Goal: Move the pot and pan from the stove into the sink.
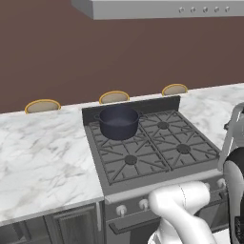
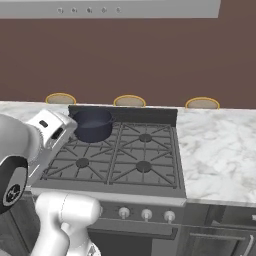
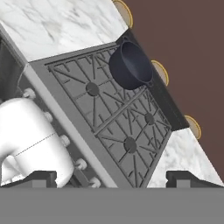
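One pot (image 1: pixel 118 122), dark blue-grey with straight walls and small loop handles, stands upright on the back left burner of the stove (image 1: pixel 157 147). In the hand view the fingers (image 3: pixel 111 178) show as two dark tips at the lower edge, set wide apart with nothing between them. The pot (image 3: pixel 130 65) lies well apart from them, at the far side of the grates, with the front burners between it and the tips. The pot's inside looks bare.

Black cast-iron grates cover the stove top; a row of silver knobs (image 2: pixel 146 214) runs along its front. White marble table (image 1: pixel 43 152) flanks the stove on both sides. Three yellow-rimmed round objects (image 1: pixel 114 97) stand against the brown back wall (image 1: pixel 57 52), behind the stove and table. A grey range hood (image 1: pixel 162 8) hangs above.
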### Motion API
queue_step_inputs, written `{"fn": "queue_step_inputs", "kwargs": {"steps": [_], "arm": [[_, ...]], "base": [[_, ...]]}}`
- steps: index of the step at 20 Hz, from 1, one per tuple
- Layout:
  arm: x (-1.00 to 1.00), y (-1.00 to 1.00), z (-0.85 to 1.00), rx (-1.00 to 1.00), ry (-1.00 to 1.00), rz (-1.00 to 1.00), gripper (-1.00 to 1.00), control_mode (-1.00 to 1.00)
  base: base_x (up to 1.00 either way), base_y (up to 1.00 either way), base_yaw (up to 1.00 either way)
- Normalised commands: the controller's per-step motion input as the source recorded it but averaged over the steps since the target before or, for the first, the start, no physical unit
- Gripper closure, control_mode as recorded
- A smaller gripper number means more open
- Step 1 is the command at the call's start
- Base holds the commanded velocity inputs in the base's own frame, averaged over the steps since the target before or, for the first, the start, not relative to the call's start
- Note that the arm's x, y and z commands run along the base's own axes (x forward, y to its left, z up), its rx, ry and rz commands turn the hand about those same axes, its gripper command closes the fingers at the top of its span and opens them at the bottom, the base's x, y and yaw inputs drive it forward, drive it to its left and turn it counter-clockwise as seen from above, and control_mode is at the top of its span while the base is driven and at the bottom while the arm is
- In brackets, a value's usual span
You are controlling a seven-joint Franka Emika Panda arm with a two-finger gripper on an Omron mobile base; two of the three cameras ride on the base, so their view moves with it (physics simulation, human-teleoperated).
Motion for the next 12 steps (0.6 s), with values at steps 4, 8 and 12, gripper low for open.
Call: {"fn": "queue_step_inputs", "kwargs": {"steps": [4, 8, 12], "arm": [[0.51, 0.75, 0.0, -0.09, 0.05, -0.19, -1.0, -1.0], [0.46, 0.73, -0.01, -0.09, 0.04, -0.19, -1.0, -1.0], [0.32, 0.5, -0.01, -0.05, 0.04, -0.16, -1.0, -1.0]], "base": [[0.0, 0.0, 0.0], [0.0, 0.0, 0.0], [0.0, 0.0, 0.0]]}}
